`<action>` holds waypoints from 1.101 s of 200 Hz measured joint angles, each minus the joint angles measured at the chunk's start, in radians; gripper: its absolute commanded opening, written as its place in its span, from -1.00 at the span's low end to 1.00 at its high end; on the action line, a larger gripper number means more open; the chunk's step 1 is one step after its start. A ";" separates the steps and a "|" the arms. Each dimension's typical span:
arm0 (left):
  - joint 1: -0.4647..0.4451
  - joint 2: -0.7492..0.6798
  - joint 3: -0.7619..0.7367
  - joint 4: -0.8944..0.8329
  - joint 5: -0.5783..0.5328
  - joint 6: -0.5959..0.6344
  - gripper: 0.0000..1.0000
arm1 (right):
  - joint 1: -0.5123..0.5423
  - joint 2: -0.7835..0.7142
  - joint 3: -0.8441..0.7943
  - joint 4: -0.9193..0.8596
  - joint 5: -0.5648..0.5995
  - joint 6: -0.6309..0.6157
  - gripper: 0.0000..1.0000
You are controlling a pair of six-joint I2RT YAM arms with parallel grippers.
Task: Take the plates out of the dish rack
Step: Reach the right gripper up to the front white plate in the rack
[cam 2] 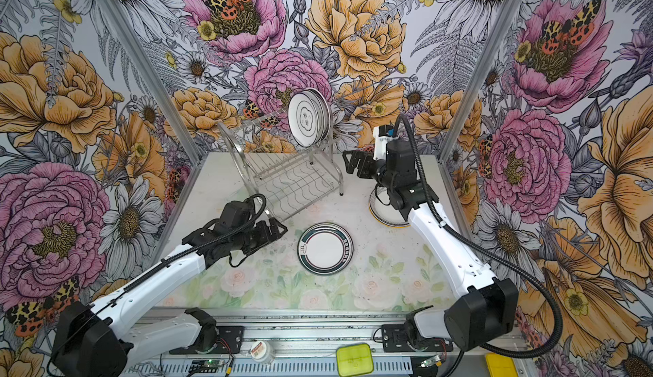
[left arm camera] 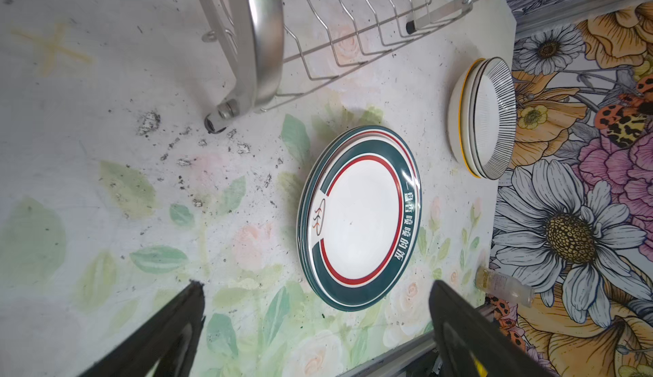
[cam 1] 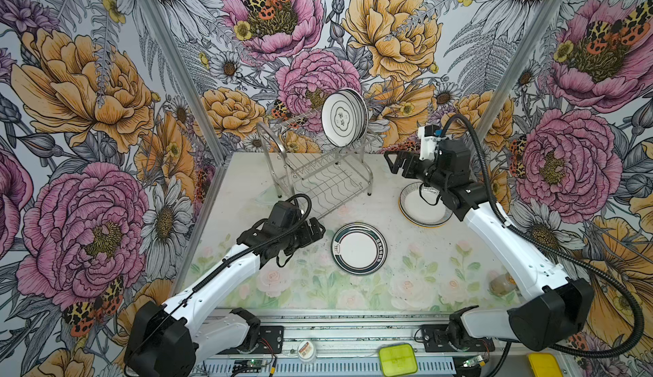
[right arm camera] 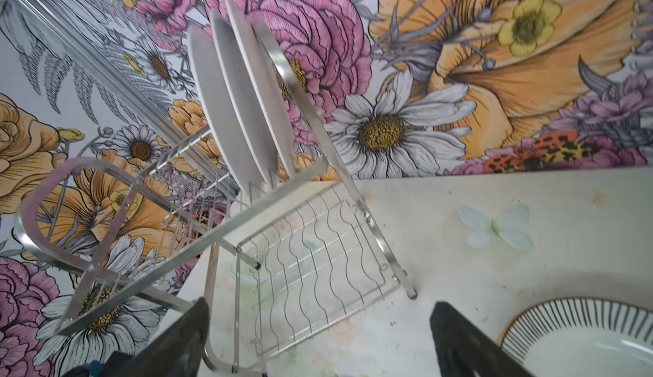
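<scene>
The left gripper (left arm camera: 318,287) has its jaws spread wide with nothing between them. In the left wrist view its two black fingers (left arm camera: 176,325) rise from the bottom edge, with the near rim of the teal-banded plates (left arm camera: 360,216) between them. In both top views this gripper sits in the lower middle of the frame, just left of that flat stack and apart from it. It is also close to the near foot of the dish rack (cam 1: 318,173).

The right gripper (right arm camera: 319,304) is spread and empty too, and points toward the rack's wavy-wire lower shelf. In a top view it (cam 1: 391,162) hangs right of centre, near the rack's right end without touching it. Below its wrist and forearm the striped-rim plates (cam 1: 420,212) lie stacked flat on the table (cam 1: 282,287), partly hidden by the arm. The lowest plate shows a yellow edge.

The upright plates (cam 1: 344,117) stand on edge in the rack's upper tier at its right end, in the upper middle of the frame. There are at least three, and the front one bears small dark character-like marks.

A small bottle (cam 1: 501,283) lies on the table at lower right
</scene>
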 measured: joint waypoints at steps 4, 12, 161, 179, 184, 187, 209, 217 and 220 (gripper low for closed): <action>0.007 -0.006 -0.001 -0.002 0.002 0.003 0.97 | 0.006 0.021 0.040 -0.008 0.003 -0.007 0.99; 0.021 -0.018 -0.005 -0.006 0.005 0.008 0.98 | 0.017 0.057 0.109 -0.017 0.008 -0.018 0.99; 0.171 -0.042 -0.009 -0.031 0.106 0.099 0.97 | 0.068 0.541 0.715 -0.081 0.176 -0.182 0.20; 0.179 -0.042 -0.009 -0.032 0.111 0.103 0.98 | 0.068 0.554 0.727 -0.082 0.181 -0.185 0.14; 0.181 -0.042 -0.009 -0.031 0.112 0.104 0.97 | 0.068 0.556 0.729 -0.082 0.182 -0.185 0.13; 0.183 -0.042 -0.009 -0.032 0.114 0.104 0.98 | 0.068 0.557 0.730 -0.083 0.183 -0.185 0.13; 0.199 -0.042 -0.009 -0.032 0.122 0.107 0.98 | 0.068 0.559 0.733 -0.084 0.189 -0.185 0.11; 0.203 -0.042 -0.009 -0.032 0.126 0.107 0.97 | 0.068 0.559 0.734 -0.086 0.189 -0.185 0.11; 0.204 -0.042 -0.009 -0.032 0.127 0.107 0.98 | 0.068 0.560 0.734 -0.086 0.189 -0.185 0.10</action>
